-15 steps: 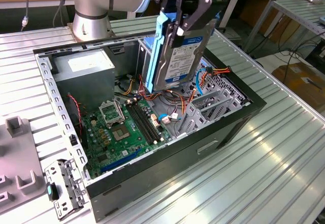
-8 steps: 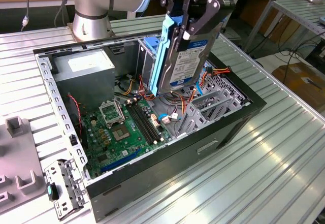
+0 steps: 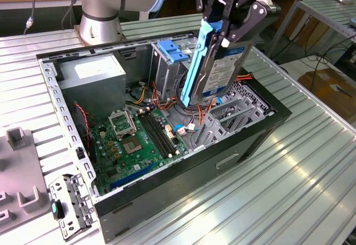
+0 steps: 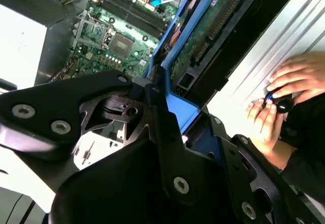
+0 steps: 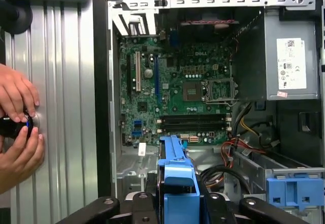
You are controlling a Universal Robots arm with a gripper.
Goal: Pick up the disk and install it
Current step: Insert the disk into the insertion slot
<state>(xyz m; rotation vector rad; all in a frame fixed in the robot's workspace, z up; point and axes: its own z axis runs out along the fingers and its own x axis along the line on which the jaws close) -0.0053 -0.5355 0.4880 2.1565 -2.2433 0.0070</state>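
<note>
Holds the disk [image 3: 221, 70] on edge in the hand [image 3: 229, 27], clamped across its blue-railed sides. Hangs above the open computer case [image 3: 183, 179].

The flat rectangular silver-grey metal hard drive [image 3: 225, 67] has a white-and-blue printed label on its face and bright blue plastic carrier rails along its edges. It is lifted clear, clamped at its upper end between the black fingers [image 3: 251, 17]. It stands almost on edge, tilted, with its lower end over the inside of the open black computer case [image 3: 233, 156]. In the second wrist view the hard drive [image 4: 213, 26] shows a green circuit-board underside framed by the blue rail. In the first wrist view the hard drive [image 5: 177, 176] appears end-on as a blue carrier.
</note>
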